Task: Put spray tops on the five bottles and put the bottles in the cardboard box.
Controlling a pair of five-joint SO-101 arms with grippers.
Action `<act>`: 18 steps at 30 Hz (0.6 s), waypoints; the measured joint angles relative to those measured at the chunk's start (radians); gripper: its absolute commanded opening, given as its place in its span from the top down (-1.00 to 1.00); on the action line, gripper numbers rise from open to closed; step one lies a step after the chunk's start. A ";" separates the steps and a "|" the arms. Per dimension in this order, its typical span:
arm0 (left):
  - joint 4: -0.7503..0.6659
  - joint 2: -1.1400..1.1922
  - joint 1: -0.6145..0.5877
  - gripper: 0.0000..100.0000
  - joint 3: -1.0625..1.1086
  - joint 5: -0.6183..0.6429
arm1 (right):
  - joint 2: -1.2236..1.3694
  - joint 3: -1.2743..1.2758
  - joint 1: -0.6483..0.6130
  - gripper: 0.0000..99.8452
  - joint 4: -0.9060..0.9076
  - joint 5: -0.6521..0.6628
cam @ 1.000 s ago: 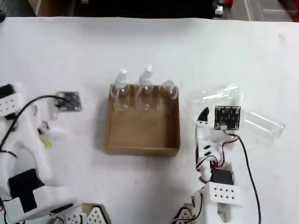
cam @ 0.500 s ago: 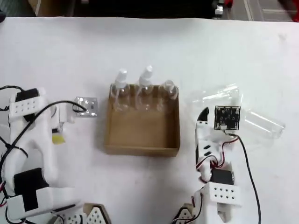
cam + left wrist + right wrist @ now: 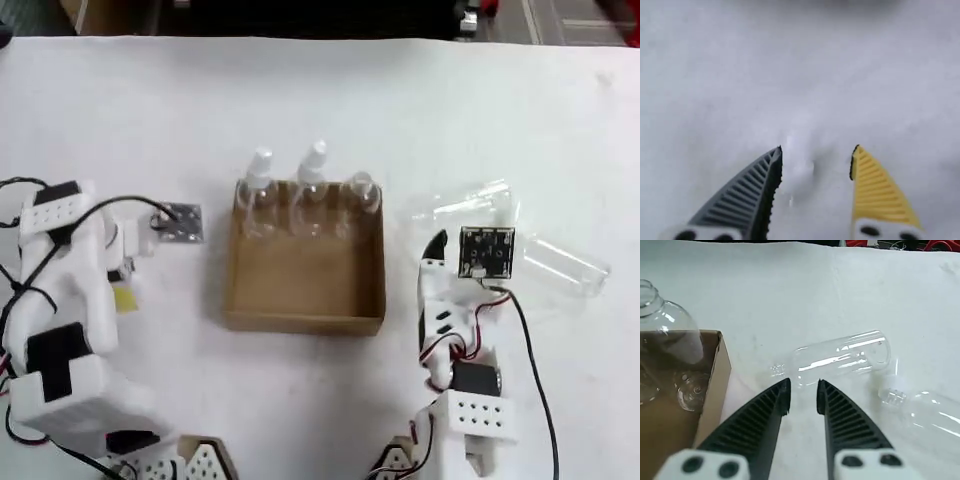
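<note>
Bottles first. Three clear plastic ones stand upright in a row along the far wall of the brown cardboard box point(image 3: 300, 322). The first capped bottle point(image 3: 260, 185) and the second capped bottle point(image 3: 315, 180) each wear a white spray top. The open-necked bottle point(image 3: 665, 325), at the end of the row nearest my right arm, has a bare neck, so it's boxed but not finished.

Two more are outside the box, lying flat on the white table point(image 3: 450, 100). The near lying bottle point(image 3: 840, 357) is just beside the box, neck bare and pointing back twd the box. The far lying bottle point(image 3: 935, 415) is a bit further out, also w/o a top as far as I can see.

Tally, my read: 2 of 5 fully done, 1 in the box needing a top, 2 needing tops and boxing. Under halfway.

Right gripper point(image 3: 802, 387) sits low over the table between the box and the near lying bottle, tips aimed at its neck end. Jaws are nearly together w/ a narrow gap, pinching nothing.

Left gripper point(image 3: 815, 155) is on the other side of the box, well apart from every bottle, pointing down at bare table. Jaws are spread wide, holding nothing. There's a pale lump point(image 3: 797, 162) on the surface between them, too blurred to say what it is.
</note>
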 measured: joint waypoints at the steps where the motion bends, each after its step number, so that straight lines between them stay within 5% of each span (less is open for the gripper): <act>1: 0.000 0.009 -0.008 0.57 -0.012 0.000 | 0.000 0.000 0.000 0.85 0.000 0.000; 13: 0.003 0.138 -0.014 0.59 -0.074 0.000 | 0.000 0.000 0.000 0.85 0.000 0.000; 18: 0.003 0.172 -0.014 0.89 -0.094 0.000 | 0.000 0.000 0.000 0.85 0.000 0.000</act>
